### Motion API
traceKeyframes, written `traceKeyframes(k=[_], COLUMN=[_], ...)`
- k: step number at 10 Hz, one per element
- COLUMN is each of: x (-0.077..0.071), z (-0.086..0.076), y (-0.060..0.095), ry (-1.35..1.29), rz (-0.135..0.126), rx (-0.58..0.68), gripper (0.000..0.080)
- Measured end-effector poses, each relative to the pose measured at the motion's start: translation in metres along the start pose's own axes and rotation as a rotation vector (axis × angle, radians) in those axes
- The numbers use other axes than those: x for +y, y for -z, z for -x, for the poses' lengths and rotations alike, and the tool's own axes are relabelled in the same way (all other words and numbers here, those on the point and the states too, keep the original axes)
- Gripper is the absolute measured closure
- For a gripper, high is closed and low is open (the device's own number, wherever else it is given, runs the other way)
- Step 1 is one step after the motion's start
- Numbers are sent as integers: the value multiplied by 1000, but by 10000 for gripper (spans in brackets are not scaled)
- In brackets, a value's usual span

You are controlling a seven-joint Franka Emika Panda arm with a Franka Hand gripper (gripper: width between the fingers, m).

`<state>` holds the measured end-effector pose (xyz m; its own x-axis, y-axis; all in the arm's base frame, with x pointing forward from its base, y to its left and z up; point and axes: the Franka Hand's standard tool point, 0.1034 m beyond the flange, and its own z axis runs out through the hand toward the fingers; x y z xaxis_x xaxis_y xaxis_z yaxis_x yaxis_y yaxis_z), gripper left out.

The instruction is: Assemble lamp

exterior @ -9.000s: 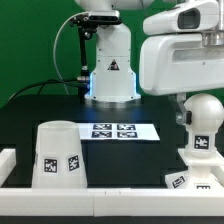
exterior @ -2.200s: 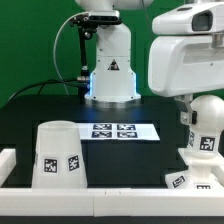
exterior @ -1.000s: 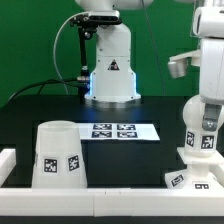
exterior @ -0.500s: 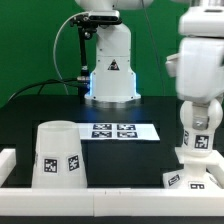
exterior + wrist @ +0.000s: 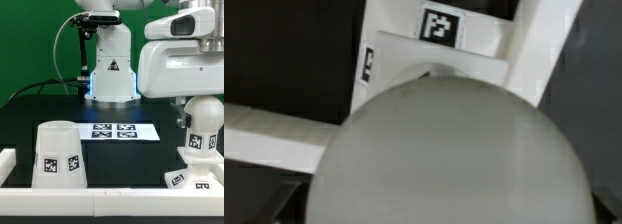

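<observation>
Bulb seated over the lamp base

The bulb stands upright on the base at the exterior view's right, apparently for screwing in; the shade waits on the worktop. The pincer grips the bulb.

Robot arm: glossy white plastic shell, large boxy rounded housing filling the upper part of the exterior view's right. A lighter grey band runs along its top edge, with a dark seam below it. A dark grey or black part shows at its lower edge.

Arm base: white, rounded pedestal, widening downward. 1 black triangular warning mark on its front. Bluish light glows around the foot. Dark fitting visible near the top.

Cable: 1 thin black line, curving along the base on the exterior view's left.
</observation>
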<state>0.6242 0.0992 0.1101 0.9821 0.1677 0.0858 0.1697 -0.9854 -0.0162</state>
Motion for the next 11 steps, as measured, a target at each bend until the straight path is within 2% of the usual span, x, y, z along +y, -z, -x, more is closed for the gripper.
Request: traceKeyframes(k=[3, 5, 7, 8, 9, 11], x=[1, 6, 10, 10, 12, 13], z=[0, 0, 3, 4, 4, 6], y=[0, 0, 0, -1, -1, -1], ry=[-147, -355, -770, -952, -1039, -1127], rz=[1, 2, -18, -49, -68, -67], rx=[1, 10, 44, 44, 36, 28], gripper=[228, 228, 228, 228, 228, 228])
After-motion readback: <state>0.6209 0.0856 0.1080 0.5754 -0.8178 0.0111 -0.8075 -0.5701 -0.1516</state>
